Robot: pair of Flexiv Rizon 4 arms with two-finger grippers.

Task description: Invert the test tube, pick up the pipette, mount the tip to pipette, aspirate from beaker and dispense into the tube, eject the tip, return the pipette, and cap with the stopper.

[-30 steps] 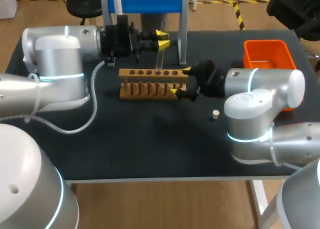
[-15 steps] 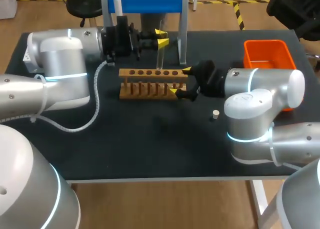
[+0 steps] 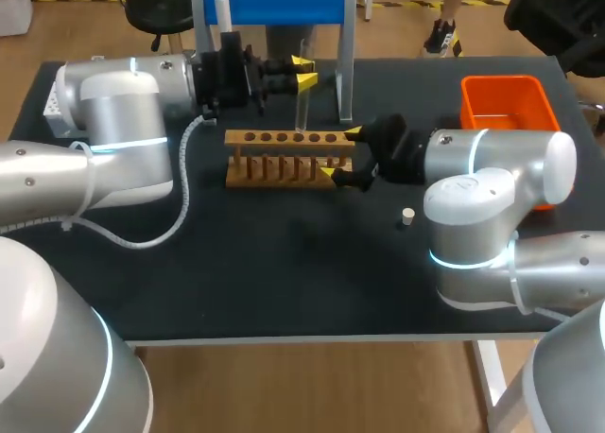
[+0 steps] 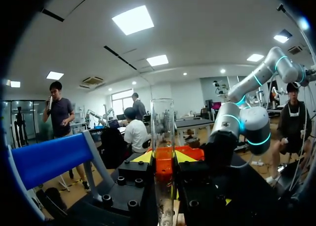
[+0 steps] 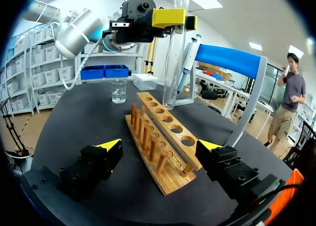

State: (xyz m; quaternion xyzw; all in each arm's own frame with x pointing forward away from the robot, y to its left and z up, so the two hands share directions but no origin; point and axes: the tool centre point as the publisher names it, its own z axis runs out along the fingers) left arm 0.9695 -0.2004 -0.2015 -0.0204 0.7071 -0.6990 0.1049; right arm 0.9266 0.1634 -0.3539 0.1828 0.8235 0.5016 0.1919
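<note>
Ok so here's where I'm at. My left gripper [image 3: 305, 74], upper middle of the head view, is clamped on the test tube [image 3: 302, 107], one yellow tip on either side of the glass near its upper part. The tube hangs upright, mouth up, with its rounded end right at the row of holes in the wooden rack [image 3: 284, 159]. I can't tell from any view whether it's actually inside a hole or just over one. My right gripper [image 3: 340, 152] sits at the rack's right end, centre frame, fingers spread wide. One finger is on each side of the rack, and as far as I can see neither touches it.

Stuff that worries me:

- **Missing the hole:** if the tube's end is off-centre when I lower it, the glass lands on wood between holes and either slips in the fingers or chips.
- **Binding:** the right wrist view makes the tube look slightly tilted (might just be the lens). If it really is, it could catch the hole's edge and drag the rack, and nothing is gripping the rack to stop that.
- **Dropping:** letting go too high means it drops and bounces.
- **The stopper:** the stopper [image 3: 407, 216] lies loose right of centre, just beside my right arm. A careless swing could knock it off the table [image 3: 284, 282].
</note>
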